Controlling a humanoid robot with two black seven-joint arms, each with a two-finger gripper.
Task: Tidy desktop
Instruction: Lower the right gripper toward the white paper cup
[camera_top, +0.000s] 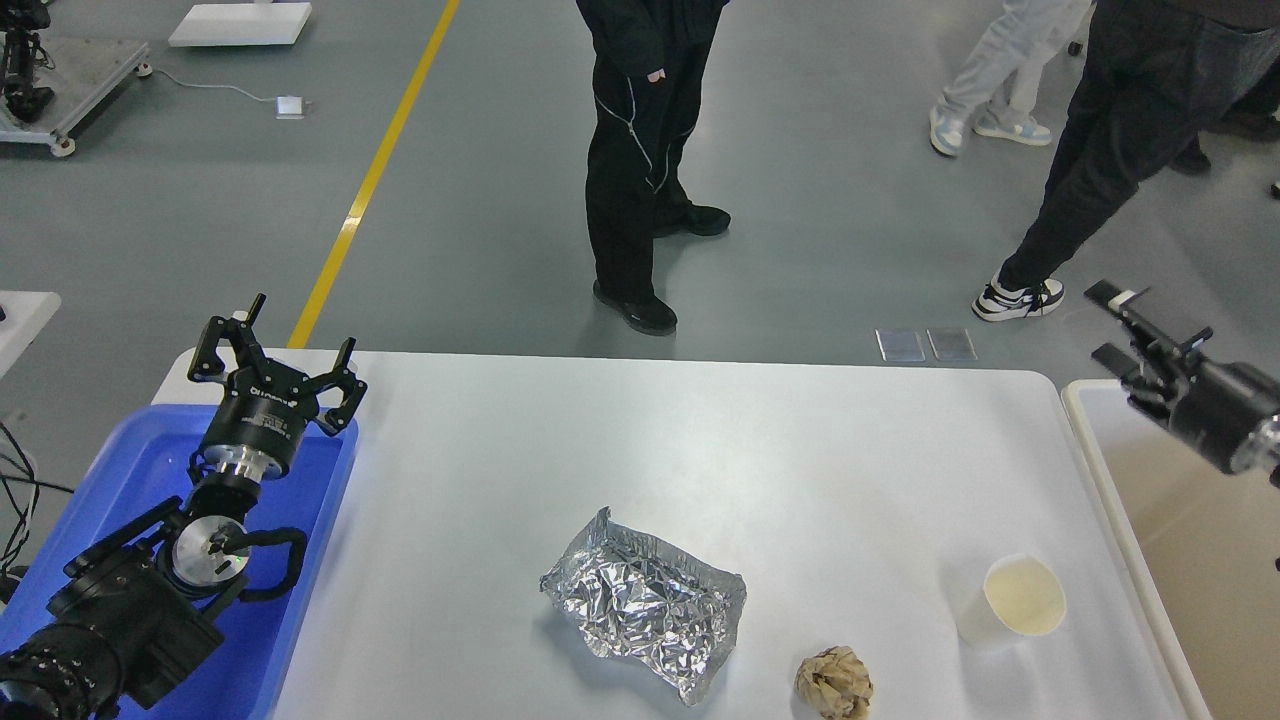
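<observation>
With both grippers empty, the left gripper (277, 352) fingers spread and the right gripper (1128, 325) fingers parted, the crumpled foil tray (645, 600) on the worktop (700, 440) may crush or slip when pinched.

Desktop (620, 440) far half open; foil (645, 602), paper ball (834, 682), cup (1012, 602) crowd near edge.

Grey floor (820, 200), yellow line (375, 175)

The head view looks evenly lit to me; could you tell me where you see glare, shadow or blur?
Head view: light is even and soft; the foil glints along its creases; the cup and paper ball cast faint shadows on the desktop; the right gripper looks slightly soft, the left gripper sharp.
</observation>
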